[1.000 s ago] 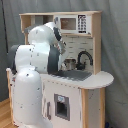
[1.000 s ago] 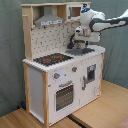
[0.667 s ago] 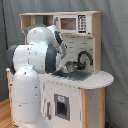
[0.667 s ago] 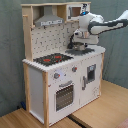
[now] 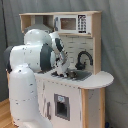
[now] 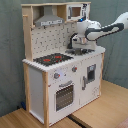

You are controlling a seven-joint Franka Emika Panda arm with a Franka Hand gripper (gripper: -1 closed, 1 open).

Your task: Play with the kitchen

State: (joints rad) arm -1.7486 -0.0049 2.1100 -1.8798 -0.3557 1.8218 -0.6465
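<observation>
Where the kitchen (image 6: 60, 75) holds its sink (image 5: 80, 75) — the pincer (image 6: 75, 47) hangs.

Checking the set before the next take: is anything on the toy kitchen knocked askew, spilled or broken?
Nothing stands out. The kitchen stands upright, oven door closed, stove bare, hood in place. The gripper hangs over the sink by the black faucet.
</observation>
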